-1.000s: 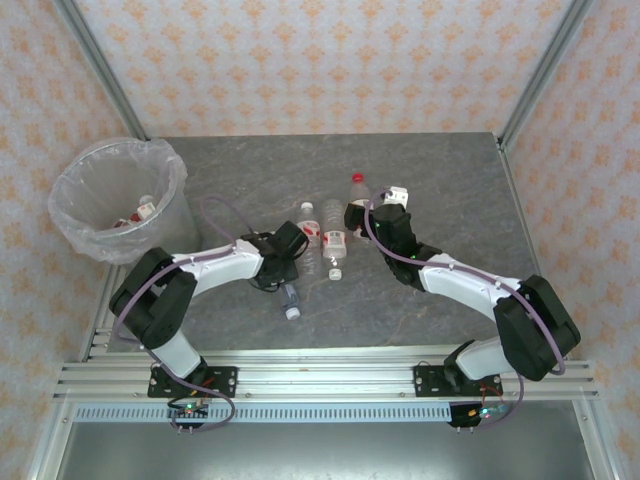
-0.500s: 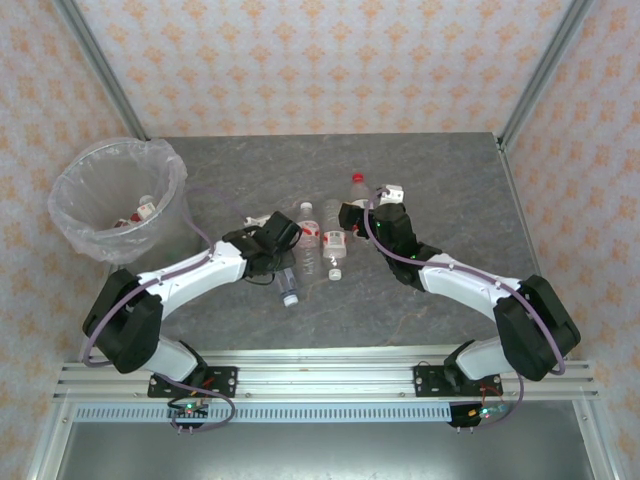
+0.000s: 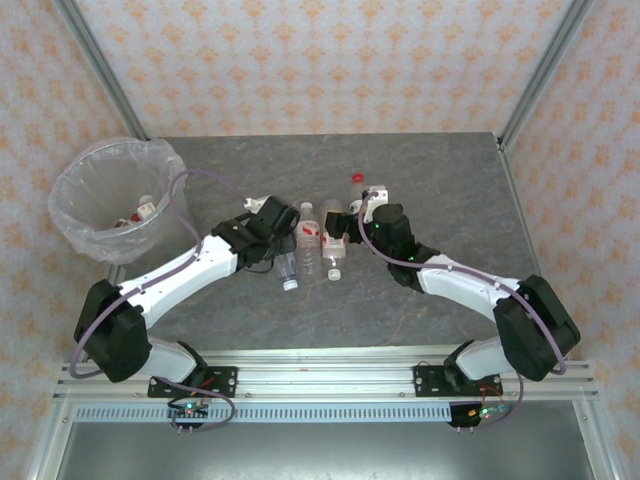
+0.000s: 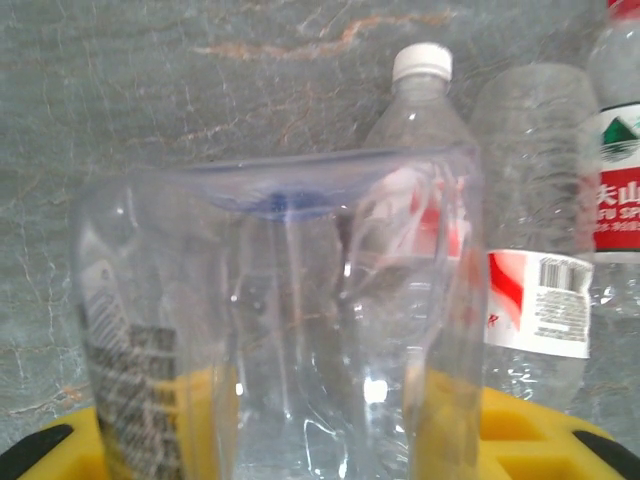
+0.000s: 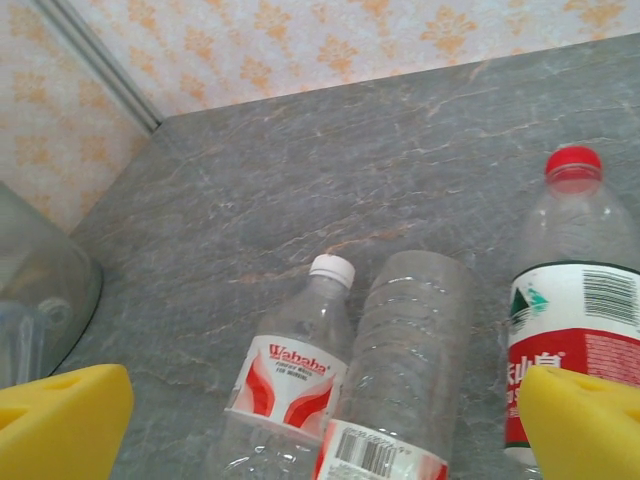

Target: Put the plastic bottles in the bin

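My left gripper [image 3: 278, 240] is shut on a clear plastic bottle [image 3: 287, 268], whose cap points toward the near edge. In the left wrist view this crumpled bottle [image 4: 280, 330] sits between the yellow pads [image 4: 200, 420] of my left gripper [image 4: 320, 430]. Two bottles lie side by side in mid-table: a white-capped one [image 3: 309, 235] [image 5: 295, 370] and a clear one [image 3: 333, 240] [image 5: 405, 350]. A red-capped bottle [image 3: 357, 181] [image 5: 575, 290] lies just beyond. My right gripper [image 3: 350, 215] [image 5: 322, 425] hovers open above them. The bin [image 3: 70, 185] stands at the far left with bottles [image 3: 140, 210] inside.
The grey table [image 3: 450, 190] has free room at its right and far side. Metal frame posts [image 3: 525, 100] rise at the back corners. The bin's wall [image 5: 40, 300] shows at the left edge of the right wrist view.
My left gripper closed on the bottle and carried it away from the near edge, toward the far left. The right gripper shifted slightly left and stayed open.
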Available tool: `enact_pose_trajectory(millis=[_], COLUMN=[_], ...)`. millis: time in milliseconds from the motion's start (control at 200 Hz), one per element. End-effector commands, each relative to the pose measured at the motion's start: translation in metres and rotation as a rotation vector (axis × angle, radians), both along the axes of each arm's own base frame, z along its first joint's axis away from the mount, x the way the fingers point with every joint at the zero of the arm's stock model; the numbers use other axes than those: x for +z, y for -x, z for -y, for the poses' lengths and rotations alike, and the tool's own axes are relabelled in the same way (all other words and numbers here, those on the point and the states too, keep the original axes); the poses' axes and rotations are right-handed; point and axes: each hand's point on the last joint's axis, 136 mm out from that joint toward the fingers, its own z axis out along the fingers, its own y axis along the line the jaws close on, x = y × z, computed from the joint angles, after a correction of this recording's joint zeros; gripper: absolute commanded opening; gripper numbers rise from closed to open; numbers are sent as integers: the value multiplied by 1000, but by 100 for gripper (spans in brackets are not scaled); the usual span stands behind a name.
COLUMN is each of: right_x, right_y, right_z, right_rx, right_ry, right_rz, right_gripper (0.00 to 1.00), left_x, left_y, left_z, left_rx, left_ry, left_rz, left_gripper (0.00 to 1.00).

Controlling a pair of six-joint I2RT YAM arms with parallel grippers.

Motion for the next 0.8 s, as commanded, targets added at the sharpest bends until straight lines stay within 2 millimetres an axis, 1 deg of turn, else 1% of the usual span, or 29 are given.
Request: enact_pose_trajectory(millis=[0,270,535,606,736,796], right_x=[29,42,49,52,56,58], right_y=[0,8,14,14,14,14], right_z=[-16,-34,-43,-46,-48,-48], right_rx=[63,127,167,176,182,182], right_ry=[-26,-18,-23,-26,-34,-40], right_rz=[76,106,117,120,126,126], right_gripper=[99,99,99,99,99,99], left_x=[33,86,124,139,167,180], left_y=[-10,-23,-23,-24,-24,-26], left_z=[-16,-37,-54,-59,-76,-78], left_rx=[33,82,88,92,154,161], left_ry=[-25,3,3,-11,-56,-58], left_rz=[87,235,336,377,460,495], left_gripper=[41,40,39,39,38,38])
